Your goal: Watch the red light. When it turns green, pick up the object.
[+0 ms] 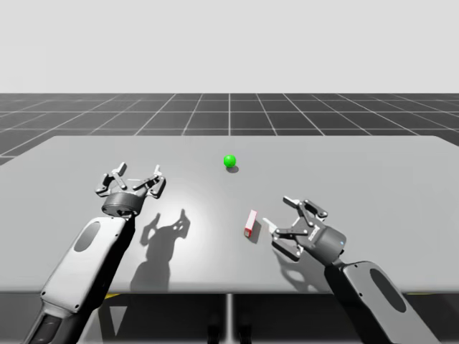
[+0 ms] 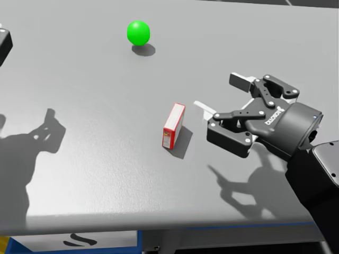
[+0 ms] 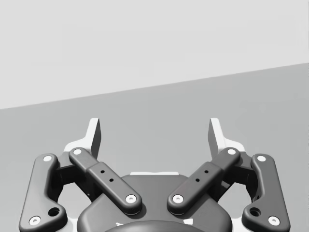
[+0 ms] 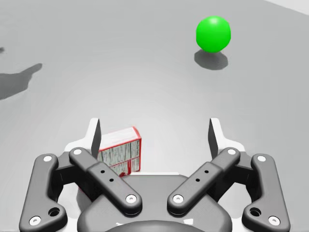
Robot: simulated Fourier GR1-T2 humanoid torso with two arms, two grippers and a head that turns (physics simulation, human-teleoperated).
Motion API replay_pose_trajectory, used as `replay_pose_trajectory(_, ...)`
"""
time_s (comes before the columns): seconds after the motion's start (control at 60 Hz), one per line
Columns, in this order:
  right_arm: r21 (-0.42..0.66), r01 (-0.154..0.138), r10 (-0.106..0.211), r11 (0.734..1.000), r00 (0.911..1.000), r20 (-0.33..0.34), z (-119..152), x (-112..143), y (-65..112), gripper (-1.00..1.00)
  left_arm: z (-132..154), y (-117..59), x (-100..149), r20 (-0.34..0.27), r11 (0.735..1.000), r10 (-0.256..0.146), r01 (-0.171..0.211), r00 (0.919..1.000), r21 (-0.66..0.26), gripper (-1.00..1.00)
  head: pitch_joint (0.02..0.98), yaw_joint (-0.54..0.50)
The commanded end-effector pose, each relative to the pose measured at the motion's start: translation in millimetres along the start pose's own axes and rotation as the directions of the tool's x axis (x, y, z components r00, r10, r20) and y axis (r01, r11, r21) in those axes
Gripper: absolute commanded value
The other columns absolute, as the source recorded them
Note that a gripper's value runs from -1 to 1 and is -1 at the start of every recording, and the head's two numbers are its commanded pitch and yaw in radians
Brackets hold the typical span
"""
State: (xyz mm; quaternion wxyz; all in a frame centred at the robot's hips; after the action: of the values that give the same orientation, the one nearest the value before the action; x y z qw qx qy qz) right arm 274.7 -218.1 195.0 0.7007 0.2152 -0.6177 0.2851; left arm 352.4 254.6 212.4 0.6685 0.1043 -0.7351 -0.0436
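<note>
Green light [image 2: 138,32] sits beyond the red box [image 2: 174,126]; head view shows my right gripper [image 2: 222,95] spread-fingered just beside it, high view my left gripper [image 1: 138,173] likewise spread, well apart.

Small box [image 1: 249,224] is stood on edge on the table [image 1: 358,165] near its middle; the sphere [image 1: 229,160] is set well behind it, slightly left. Right gripper [image 1: 280,213] is placed just right of the box, apart from it. Left gripper [image 1: 138,172] is positioned well to the left.
</note>
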Motion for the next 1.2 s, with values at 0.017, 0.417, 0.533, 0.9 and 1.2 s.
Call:
replay_pose_trajectory(0.017, 0.094, 0.033, -0.030, 0.995, 0.9991, -0.031, 0.2, -22.1, 15.3, -1.00, -0.4, -2.6, -0.1, 0.003, 1.000, -0.003, 0.003, 1.0000, -0.006, -1.00, 0.891, -0.11)
replay_pose_trajectory(0.417, 0.143, 0.020, -0.010, 0.989, 0.9973, -0.073, -17.8, -53.9, 21.5, -1.00, 4.7, -8.5, 5.9, 0.018, 1.000, 0.003, -0.002, 0.9998, -0.026, -1.00, 0.895, -0.11)
replay_pose_trajectory(0.533, 0.142, 0.006, 0.006, 0.990, 0.9966, -0.083, -28.1, -60.9, 20.9, -1.00, 5.4, -8.5, 7.0, 0.021, 1.000, 0.004, -0.003, 0.9998, -0.027, -1.00, 0.896, -0.11)
replay_pose_trajectory(0.9, 0.117, -0.025, 0.038, 0.993, 0.9933, -0.109, -55.2, -74.8, 16.6, -1.00, 7.8, -8.9, 10.2, 0.031, 0.999, 0.007, -0.006, 0.9995, -0.033, -1.00, 0.900, -0.11)
replay_pose_trajectory(1.2, 0.128, -0.009, 0.026, 0.992, 0.9909, -0.132, -75.2, -78.6, 16.5, -1.00, 9.5, -9.3, 11.3, 0.035, 0.999, 0.005, -0.003, 0.9994, -0.037, -1.00, 0.903, -0.11)
